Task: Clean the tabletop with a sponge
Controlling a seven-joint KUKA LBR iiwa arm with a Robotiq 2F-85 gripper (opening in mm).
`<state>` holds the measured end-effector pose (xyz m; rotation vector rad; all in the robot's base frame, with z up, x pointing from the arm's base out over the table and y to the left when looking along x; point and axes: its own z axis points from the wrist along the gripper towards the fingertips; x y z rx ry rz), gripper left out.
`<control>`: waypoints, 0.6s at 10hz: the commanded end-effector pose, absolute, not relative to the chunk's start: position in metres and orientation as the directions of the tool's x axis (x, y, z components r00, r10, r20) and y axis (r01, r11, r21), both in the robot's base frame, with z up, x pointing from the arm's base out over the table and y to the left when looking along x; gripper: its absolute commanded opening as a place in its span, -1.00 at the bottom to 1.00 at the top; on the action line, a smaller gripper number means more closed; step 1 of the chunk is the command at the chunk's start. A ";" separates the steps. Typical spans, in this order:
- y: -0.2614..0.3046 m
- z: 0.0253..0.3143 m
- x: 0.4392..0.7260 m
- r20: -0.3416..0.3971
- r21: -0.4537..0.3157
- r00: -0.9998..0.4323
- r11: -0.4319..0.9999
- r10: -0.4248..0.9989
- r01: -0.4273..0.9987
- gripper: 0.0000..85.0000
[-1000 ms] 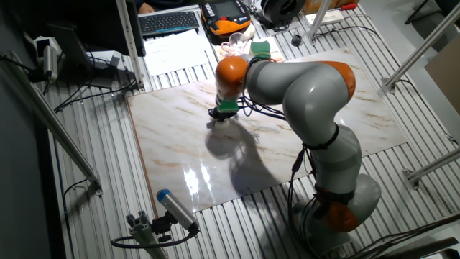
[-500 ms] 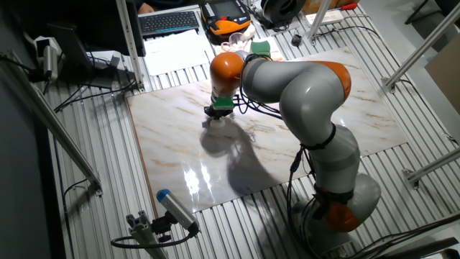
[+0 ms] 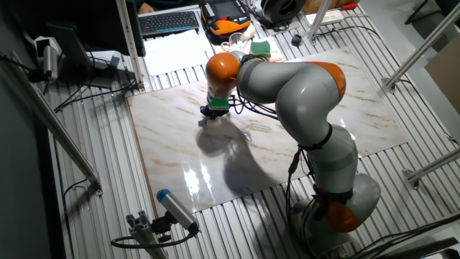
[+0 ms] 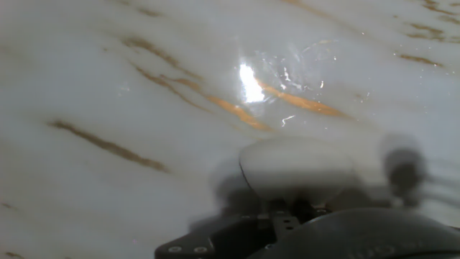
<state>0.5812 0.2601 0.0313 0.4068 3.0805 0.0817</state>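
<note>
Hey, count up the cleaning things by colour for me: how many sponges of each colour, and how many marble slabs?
Cream-white sponge, under the gripper on the slab: 1
Green sponge, off the slab's far edge: 1
White-beige marble tabletop: 1
Total: 3

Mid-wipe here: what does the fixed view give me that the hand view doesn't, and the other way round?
Only the fixed view shows the whole arm, the slab's edges against the ribbed metal surface, the keyboard and the green-and-yellow sponge beyond the slab. Only the hand view shows the cream sponge close up, low against the marble, and a bright glare patch just ahead of it. Both show the gripper down at the tabletop and its brown veins. Neither shows the jaws clearly.
</note>
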 end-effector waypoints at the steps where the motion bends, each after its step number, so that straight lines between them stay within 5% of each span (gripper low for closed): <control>1: 0.262 0.033 0.583 -0.028 0.057 -0.964 0.963 0.265 0.263 -1.00; 6: 0.270 0.027 0.590 -0.033 0.088 -0.963 0.961 0.268 0.264 -1.00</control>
